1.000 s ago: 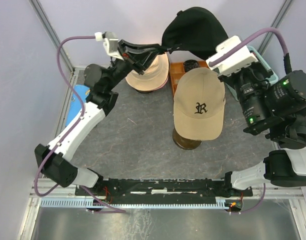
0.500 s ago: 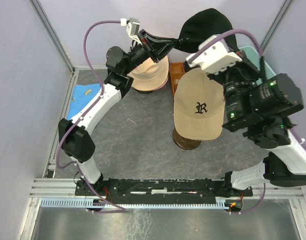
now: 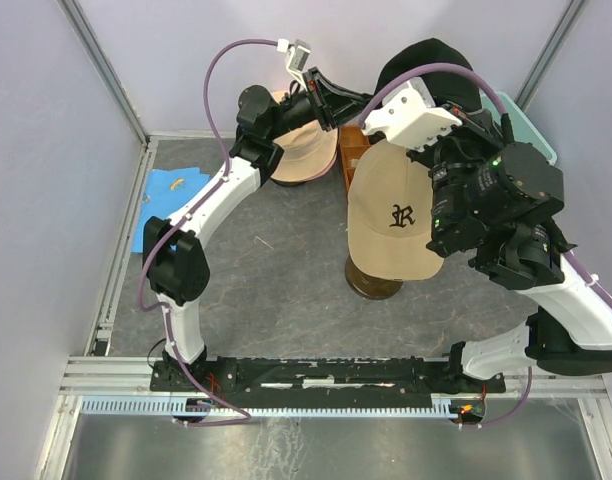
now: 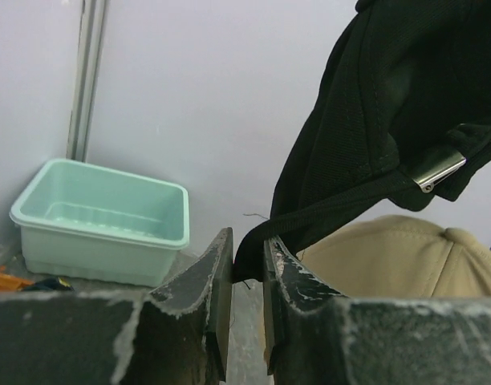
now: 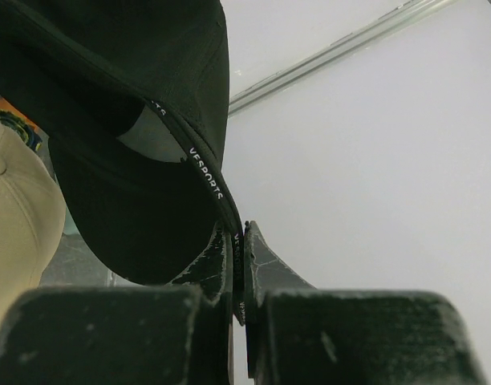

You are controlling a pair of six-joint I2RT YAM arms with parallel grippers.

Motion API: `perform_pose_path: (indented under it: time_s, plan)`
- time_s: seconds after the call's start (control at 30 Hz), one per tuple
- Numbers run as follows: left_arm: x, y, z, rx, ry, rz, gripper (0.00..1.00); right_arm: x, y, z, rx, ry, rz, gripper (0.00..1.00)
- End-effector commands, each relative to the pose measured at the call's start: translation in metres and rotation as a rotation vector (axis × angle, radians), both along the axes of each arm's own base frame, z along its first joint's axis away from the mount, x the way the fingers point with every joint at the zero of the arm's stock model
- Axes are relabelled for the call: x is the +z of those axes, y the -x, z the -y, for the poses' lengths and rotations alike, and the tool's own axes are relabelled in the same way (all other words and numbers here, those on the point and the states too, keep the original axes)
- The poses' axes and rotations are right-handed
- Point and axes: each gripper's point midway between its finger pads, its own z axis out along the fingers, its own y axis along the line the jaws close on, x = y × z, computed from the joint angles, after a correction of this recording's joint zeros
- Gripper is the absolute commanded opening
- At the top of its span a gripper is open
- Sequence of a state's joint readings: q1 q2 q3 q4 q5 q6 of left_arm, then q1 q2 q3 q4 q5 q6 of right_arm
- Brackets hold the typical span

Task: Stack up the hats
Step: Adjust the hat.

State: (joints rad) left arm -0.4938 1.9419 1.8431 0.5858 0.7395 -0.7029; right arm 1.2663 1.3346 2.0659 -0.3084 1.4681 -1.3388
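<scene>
Pale wall (image 5: 350, 160) behind; black cap (image 5: 133, 80) tape reads "…SPORTS" (tan cap (image 3: 391, 180): "R").

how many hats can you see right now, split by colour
black cap: 1
tan cap with black emblem: 1
pale beige hat: 1
total: 3 hats in view; the arm partly covers the beige one, so I cannot tell if another lies under it

The white-and-black left arm (image 3: 211, 205) and right arm (image 3: 576, 300) carry purple cables (image 3: 246, 42), with scuffed black claw fingers (image 4: 196, 298).
</scene>
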Motion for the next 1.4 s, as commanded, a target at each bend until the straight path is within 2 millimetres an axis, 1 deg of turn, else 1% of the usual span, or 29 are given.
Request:
perform_pose_path:
  time_s: [0.0, 0.17, 0.23, 0.33, 0.47, 0.5, 0.57, 0.7, 0.8, 0.9, 0.97, 1.0, 1.07, 1.1, 1.17, 1.27, 1.3, 1.37]
  plan:
    - [-0.125, -0.079, -0.032, 0.202, -0.161, -0.34, 0.24, 0.007, 0.03, 0.088, -0.103, -0.255, 0.027, 0.0]
    - [-0.149, -0.075, -0.025, 0.191, -0.222, -0.378, 0.24, 0.0, 0.033, 0.1, -0.123, -0.235, 0.022, 0.0]
    - [-0.155, -0.072, -0.022, 0.175, -0.233, -0.386, 0.24, -0.005, 0.034, 0.102, -0.129, -0.213, 0.017, 0.0]
    - [-0.156, -0.065, -0.02, 0.173, -0.247, -0.374, 0.26, -0.013, 0.033, 0.101, -0.136, -0.183, 0.009, 0.0]
    - [-0.146, -0.057, -0.03, 0.211, -0.259, -0.339, 0.37, -0.021, 0.03, 0.092, -0.138, -0.138, -0.004, 0.0]
    - [-0.141, -0.055, -0.033, 0.225, -0.261, -0.329, 0.5, -0.022, 0.028, 0.088, -0.139, -0.128, -0.007, 0.0]
    - [-0.127, -0.051, -0.04, 0.245, -0.256, -0.306, 0.64, -0.023, 0.026, 0.082, -0.139, -0.119, -0.01, 0.0]
    - [-0.09, -0.045, -0.059, 0.298, -0.217, -0.258, 0.98, -0.026, 0.02, 0.058, -0.124, -0.084, -0.023, 0.0]
    - [-0.065, -0.041, -0.073, 0.325, -0.196, -0.228, 0.99, -0.025, 0.018, 0.037, -0.093, -0.073, -0.028, 0.0]
    - [-0.044, -0.031, -0.086, 0.348, -0.182, -0.195, 0.99, -0.025, 0.016, 0.021, -0.07, -0.065, -0.032, 0.0]
    - [-0.034, -0.022, -0.094, 0.368, -0.176, -0.176, 0.99, -0.028, 0.014, 0.01, -0.062, -0.052, -0.036, 0.0]
    - [-0.032, -0.015, -0.097, 0.367, -0.177, -0.169, 0.99, -0.028, 0.014, 0.005, -0.058, -0.052, -0.037, 0.0]
    - [-0.03, -0.003, -0.102, 0.371, -0.174, -0.158, 0.99, -0.027, 0.013, 0.0, -0.056, -0.081, -0.032, 0.0]
    - [-0.029, 0.003, -0.104, 0.373, -0.179, -0.151, 0.99, -0.025, 0.013, 0.0, -0.056, -0.085, -0.032, 0.0]
    - [-0.035, 0.014, -0.11, 0.379, -0.208, -0.157, 0.99, -0.018, 0.013, 0.004, -0.055, -0.127, -0.022, 0.0]
    - [-0.048, 0.037, -0.119, 0.376, -0.242, -0.176, 0.99, -0.009, 0.01, 0.011, -0.073, -0.16, -0.003, 0.0]
    - [-0.059, 0.044, -0.123, 0.378, -0.254, -0.191, 0.96, -0.006, 0.008, 0.012, -0.074, -0.17, 0.005, 0.0]
    - [-0.081, 0.06, -0.128, 0.376, -0.273, -0.215, 0.88, -0.003, 0.007, 0.01, -0.072, -0.174, 0.01, 0.0]
